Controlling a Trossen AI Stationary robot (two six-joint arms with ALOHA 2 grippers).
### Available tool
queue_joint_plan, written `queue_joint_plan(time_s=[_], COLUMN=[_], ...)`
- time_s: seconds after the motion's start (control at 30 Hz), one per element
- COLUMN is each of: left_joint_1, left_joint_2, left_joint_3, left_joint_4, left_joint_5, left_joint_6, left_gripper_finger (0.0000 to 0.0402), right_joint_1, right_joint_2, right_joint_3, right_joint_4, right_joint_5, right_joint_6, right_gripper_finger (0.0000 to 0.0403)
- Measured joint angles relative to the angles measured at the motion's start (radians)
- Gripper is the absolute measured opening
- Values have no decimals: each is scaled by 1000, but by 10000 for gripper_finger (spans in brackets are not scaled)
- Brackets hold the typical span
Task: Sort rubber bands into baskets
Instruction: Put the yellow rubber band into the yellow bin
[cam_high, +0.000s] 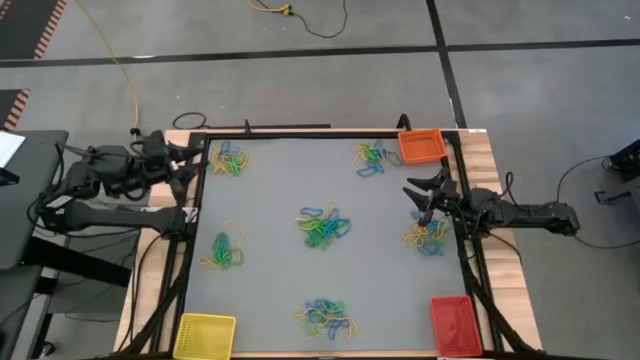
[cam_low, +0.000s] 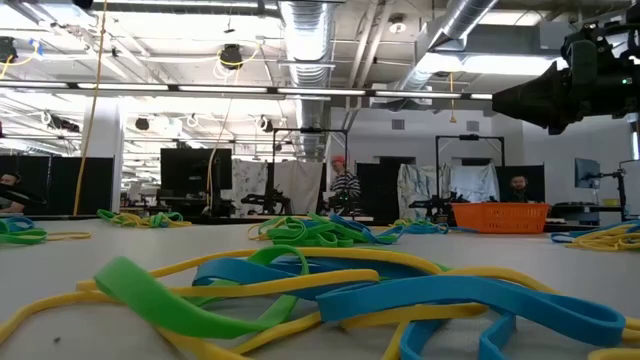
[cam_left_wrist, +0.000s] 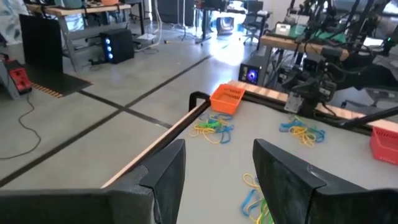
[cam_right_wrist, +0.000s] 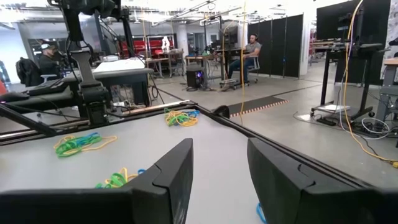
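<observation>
High view: you see the grey surface (cam_high: 280, 250) with six loose heaps of rubber bands (cam_high: 323, 226) in yellow, green and blue, none inside a basket. The orange basket (cam_high: 421, 146) sits at the far right corner, the red basket (cam_high: 455, 324) at the near right corner, the yellow basket (cam_high: 204, 335) at the near left corner. Your left hand (cam_high: 188, 165) waits at the surface's left edge near the far corner, fingers parted, holding nothing. Your right hand (cam_high: 420, 196) hovers just inside the right edge, between the orange basket and a heap, fingers spread and empty.

Low view: flat blue, green and yellow bands lie tangled nearest the camera; the orange basket (cam_low: 499, 216) stands far off with latticed walls. No writing can be read.

Left wrist view: its two dark fingers (cam_left_wrist: 169, 174) stand apart with nothing between them; the orange basket (cam_left_wrist: 227, 99) and scattered heaps lie beyond.

Right wrist view: its fingers (cam_right_wrist: 174, 174) are likewise apart and empty; three heaps (cam_right_wrist: 78, 144) lie on the surface ahead, people seated in the room behind
</observation>
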Motion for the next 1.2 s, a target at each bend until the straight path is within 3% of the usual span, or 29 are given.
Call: queue_joint_plan(time_s=[0.4,0.8,1.03,1.2], left_joint_1=[0,9,157,322], left_joint_2=[111,429,631,744], left_joint_3=[0,0,0,0], left_joint_4=[-63,-193,-199,-177], left_joint_5=[-21,-117,-108,7], left_joint_6=[20,20,91,151], left_gripper_finger=[178,178,178,178], right_joint_1=[0,0,0,0], right_joint_2=[0,0,-2,-2], right_joint_3=[0,-3,-3,-2], right_joint_4=[0,35,59,63], right_joint_5=[0,0,0,0], right_joint_6=[0,0,0,0], right_gripper_finger=[179,179,179,179])
